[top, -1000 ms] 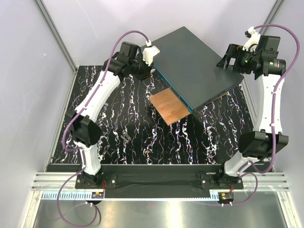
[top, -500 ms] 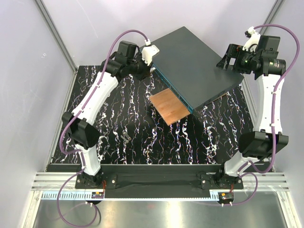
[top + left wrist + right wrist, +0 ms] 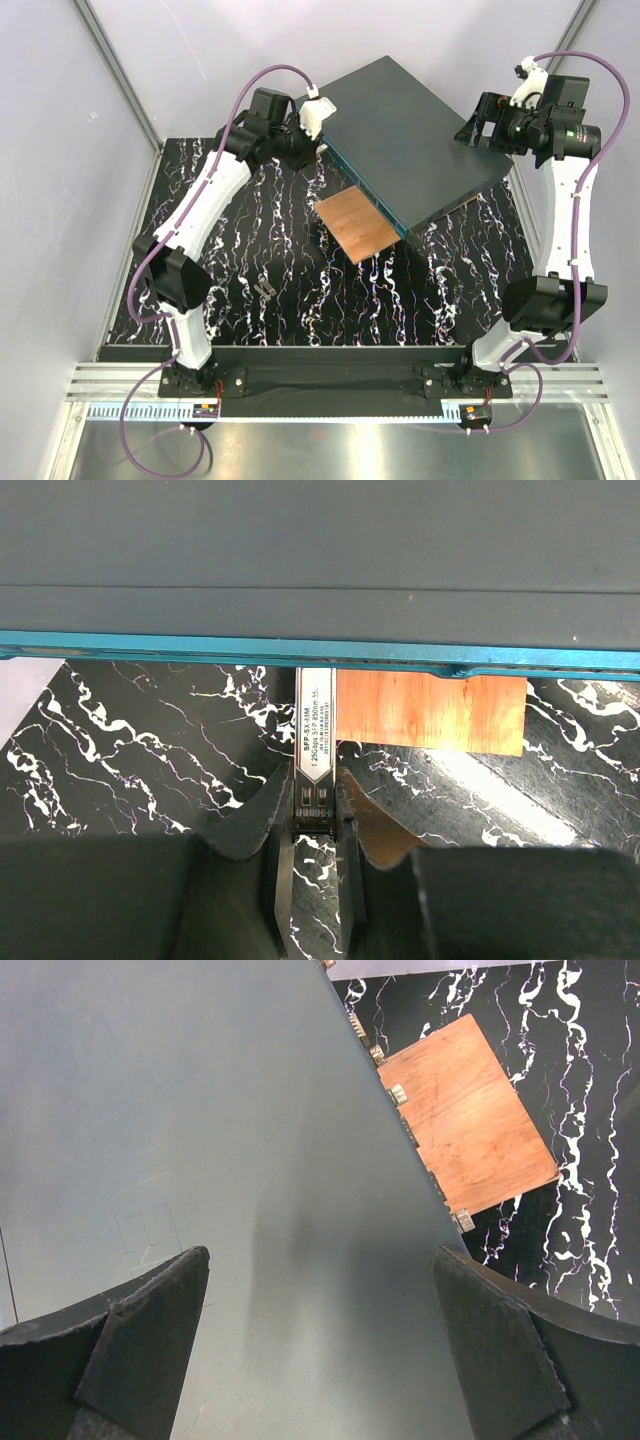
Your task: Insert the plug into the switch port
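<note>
The switch (image 3: 410,135) is a large flat dark-grey box lying at an angle at the back. Its teal face (image 3: 200,645) runs across the left wrist view. The ports on it are hidden from this angle. My left gripper (image 3: 314,805) is shut on the plug (image 3: 315,750), a slim metal module with a white label. The plug's far end reaches the teal face and goes out of sight under its edge. In the top view my left gripper (image 3: 320,138) is at the switch's left corner. My right gripper (image 3: 320,1260) is open and empty just above the switch's top (image 3: 200,1110), near its right edge (image 3: 480,125).
A copper-brown square plate (image 3: 358,225) lies on the table below the switch, just right of the plug (image 3: 430,712). A small grey piece (image 3: 265,290) lies on the black marbled mat (image 3: 250,250). Grey walls close in the back and sides.
My left arm has shifted only slightly at the switch's left corner. My right arm and the switch have not moved.
</note>
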{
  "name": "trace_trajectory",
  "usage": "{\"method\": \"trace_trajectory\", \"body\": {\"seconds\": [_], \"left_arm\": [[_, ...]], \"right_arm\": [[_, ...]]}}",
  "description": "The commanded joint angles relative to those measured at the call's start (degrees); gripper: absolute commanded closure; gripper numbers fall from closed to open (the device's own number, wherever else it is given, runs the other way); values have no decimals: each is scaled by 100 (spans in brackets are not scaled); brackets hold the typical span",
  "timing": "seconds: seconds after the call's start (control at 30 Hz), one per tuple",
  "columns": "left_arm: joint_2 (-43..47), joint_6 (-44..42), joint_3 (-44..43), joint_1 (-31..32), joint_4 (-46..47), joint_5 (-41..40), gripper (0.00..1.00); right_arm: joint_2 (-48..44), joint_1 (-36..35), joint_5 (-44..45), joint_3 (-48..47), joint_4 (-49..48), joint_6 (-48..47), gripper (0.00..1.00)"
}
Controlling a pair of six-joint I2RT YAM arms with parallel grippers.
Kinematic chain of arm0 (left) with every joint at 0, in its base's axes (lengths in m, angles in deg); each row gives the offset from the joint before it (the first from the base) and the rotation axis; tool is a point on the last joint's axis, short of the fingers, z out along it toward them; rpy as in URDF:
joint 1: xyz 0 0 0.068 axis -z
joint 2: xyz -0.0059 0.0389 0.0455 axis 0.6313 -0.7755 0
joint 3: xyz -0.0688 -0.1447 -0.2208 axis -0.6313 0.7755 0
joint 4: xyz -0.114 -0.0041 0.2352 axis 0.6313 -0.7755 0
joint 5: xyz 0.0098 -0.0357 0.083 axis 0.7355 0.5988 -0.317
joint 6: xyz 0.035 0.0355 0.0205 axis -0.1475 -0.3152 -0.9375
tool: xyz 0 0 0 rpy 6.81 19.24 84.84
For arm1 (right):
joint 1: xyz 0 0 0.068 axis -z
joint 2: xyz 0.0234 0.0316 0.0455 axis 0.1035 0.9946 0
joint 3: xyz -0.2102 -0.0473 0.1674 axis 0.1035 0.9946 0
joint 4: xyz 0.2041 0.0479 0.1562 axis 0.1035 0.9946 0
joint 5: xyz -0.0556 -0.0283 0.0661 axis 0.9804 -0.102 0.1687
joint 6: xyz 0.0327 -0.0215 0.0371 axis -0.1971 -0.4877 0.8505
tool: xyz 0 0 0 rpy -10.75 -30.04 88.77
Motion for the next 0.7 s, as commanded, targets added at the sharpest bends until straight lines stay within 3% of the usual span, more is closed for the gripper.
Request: {"method": "trace_trajectory", "body": {"seconds": [0.0,0.67], "left_arm": [[37,-4,-179,-13,264,-18,100],[-236,84,-637,-14,238,61,100]], "right_arm": [[-56,-3,-90,138,179,59,0],[-56,-3,-90,191,170,68,0]]}}
